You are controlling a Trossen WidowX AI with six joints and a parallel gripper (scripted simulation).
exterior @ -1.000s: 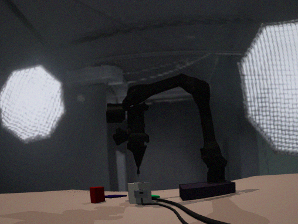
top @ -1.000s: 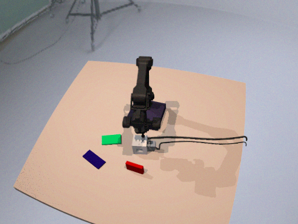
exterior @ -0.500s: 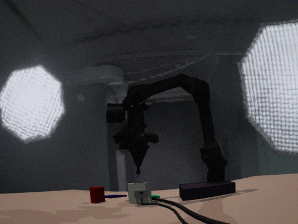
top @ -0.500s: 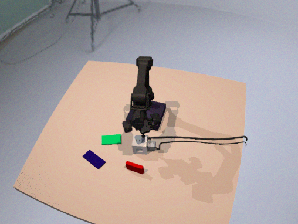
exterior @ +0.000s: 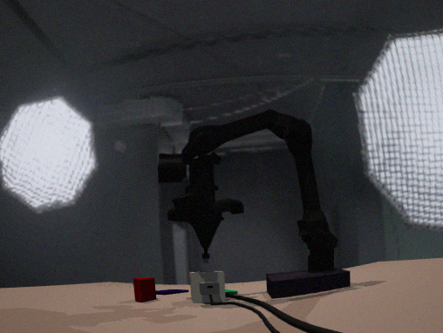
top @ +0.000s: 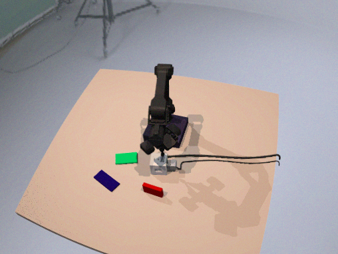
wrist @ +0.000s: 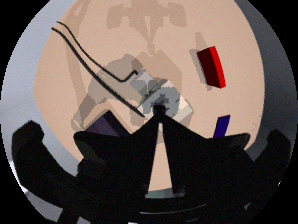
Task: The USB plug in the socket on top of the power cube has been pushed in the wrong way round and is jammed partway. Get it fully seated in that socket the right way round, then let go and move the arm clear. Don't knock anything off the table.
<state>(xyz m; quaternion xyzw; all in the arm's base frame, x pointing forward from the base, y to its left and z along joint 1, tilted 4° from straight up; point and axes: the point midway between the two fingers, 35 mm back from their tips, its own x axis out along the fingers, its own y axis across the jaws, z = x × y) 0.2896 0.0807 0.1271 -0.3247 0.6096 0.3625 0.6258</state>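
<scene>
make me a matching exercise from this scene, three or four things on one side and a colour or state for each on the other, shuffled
Things:
1. gripper
2. power cube
3. flat block beside the cube
4. block standing on its edge

Colour or state:
A. red
B. shut on the USB plug
C. white, with two black cables leaving it
D. green

Pairs: 1-B, 2-C, 3-D, 4-A

My gripper [exterior: 205,254] and arm [exterior: 279,131] look like matt black plastic. The power cube [top: 160,165] is pale grey with a smooth, dull plastic look, and the table [top: 233,110] is a flat, matt tan. The red block [top: 153,189] has a slightly glossy face, and the cables [top: 226,157] look like dark rubber.
</scene>
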